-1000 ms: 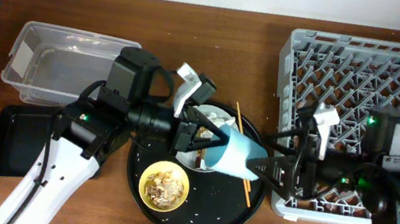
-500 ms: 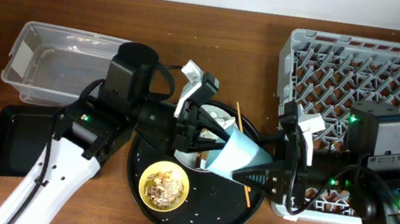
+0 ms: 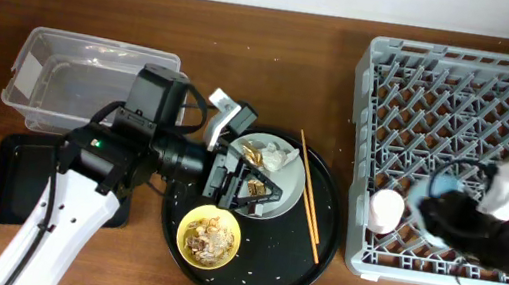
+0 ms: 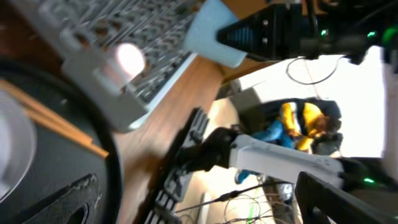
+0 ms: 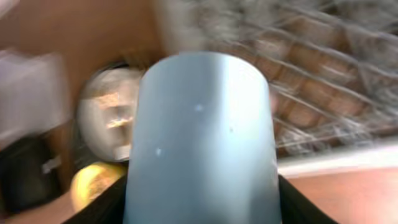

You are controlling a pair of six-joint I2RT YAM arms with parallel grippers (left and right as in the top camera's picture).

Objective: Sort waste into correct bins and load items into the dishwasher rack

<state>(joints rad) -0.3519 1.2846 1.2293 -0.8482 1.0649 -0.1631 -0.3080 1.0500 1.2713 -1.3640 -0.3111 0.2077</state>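
L gripper (image 3: 250,188) hangs over the large round black tray (image 3: 268,258), which sits near the front edge of the bench, about mid-width. Its fingers are spread wide w/ nothing btw them; the left wrist view is blurred but agrees. The tips are above the front part of the pale grey round plate (image 3: 291,180) on that tray. On the plate lie a crumpled white tissue (image 3: 279,152) and a crumpled gold-brown wrapper (image 3: 251,152). Just in front of the plate is the yellow bowl (image 3: 184,225), holding brownish food scraps w/ rice (image 3: 210,239). The two thin wooden chopsticks (image 3: 310,199) lie on the tray to the right of the plate, close together.

R gripper (image 5: 202,202) is clamped on the small pale blue cup (image 5: 202,124), which fills its wrist view. In the overhead view this arm is motion-blurred, over the front part of the large square grey plastic rack (image 3: 466,83) by the right edge. The small pink cup (image 3: 386,211) is inside the rack, front-left area, near the rack's left wall; I cannot tell which way up.

The clear plastic tub (image 3: 98,42) is at the back-left, and the flat black rectangular tray (image 3: 12,177) is in front of it, by the left edge.
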